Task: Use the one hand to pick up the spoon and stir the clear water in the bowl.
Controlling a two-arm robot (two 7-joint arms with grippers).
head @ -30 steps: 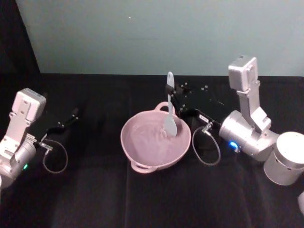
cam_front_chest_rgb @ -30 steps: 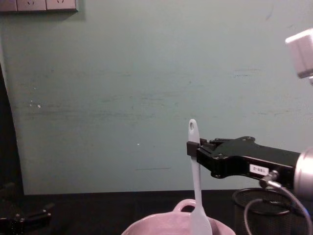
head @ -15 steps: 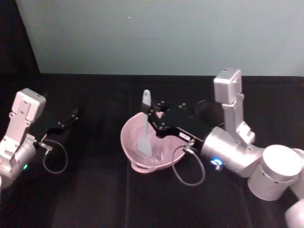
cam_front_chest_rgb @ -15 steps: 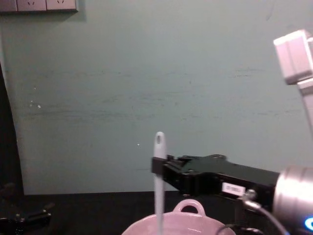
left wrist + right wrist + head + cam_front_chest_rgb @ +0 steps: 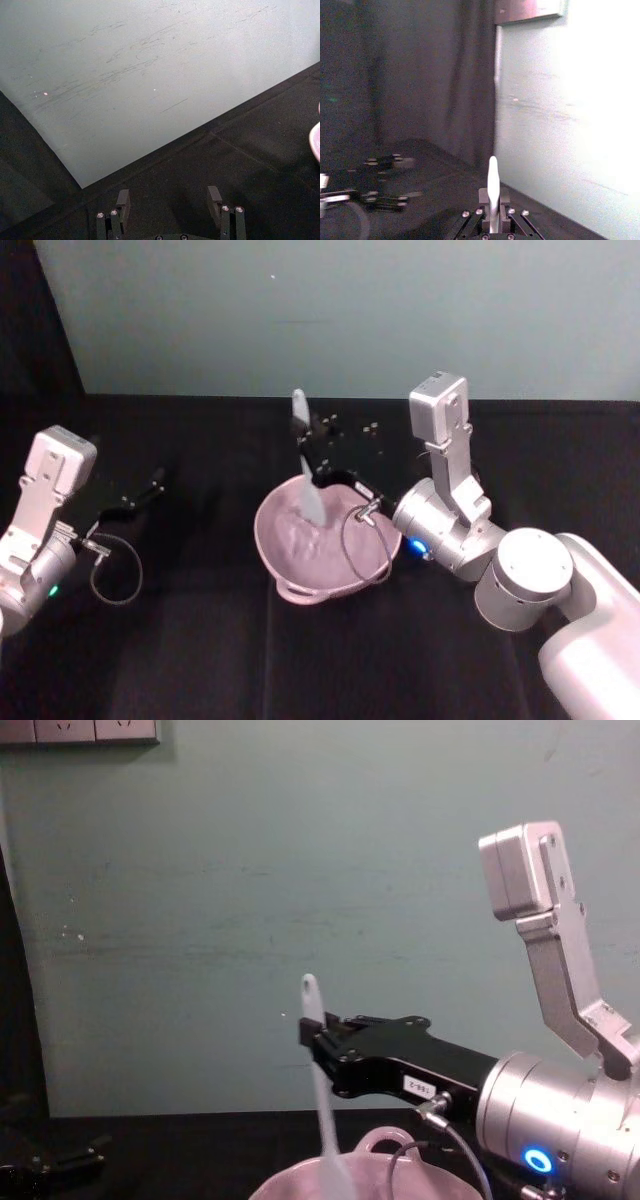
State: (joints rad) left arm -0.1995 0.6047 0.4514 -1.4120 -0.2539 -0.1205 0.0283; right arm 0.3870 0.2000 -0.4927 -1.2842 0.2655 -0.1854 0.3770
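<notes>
Over the far left part of the pale pink bowl (image 5: 268,545), the right end effector (image 5: 308,448) reaches in from the right. Its black fingers are clamped on the handle of the white spoon (image 5: 300,418), a little below the handle's tip. The spoon stands nearly upright with a slight tilt. From the chest view, its tip leans to the left and its flat pale head sits lower and a touch to the right. The head is down inside the bowl, close to the far left wall. Whether it touches the bottom cannot be told.

From the right wrist view, the handle tip rises straight up between the two fingers, which press on it from either side. A grey cable (image 5: 347,540) loops from the silver wrist and hangs over the right half of the bowl.

The bowl stands at the middle of the black-covered bench (image 5: 200,660), with a small loop handle (image 5: 300,590) on its near rim. A pale green wall (image 5: 300,320) closes off the far side.

At the left of the bench, well apart from the bowl, the left end effector (image 5: 169,200) is parked low over the cloth. Its fingers are spread apart with nothing between them.
</notes>
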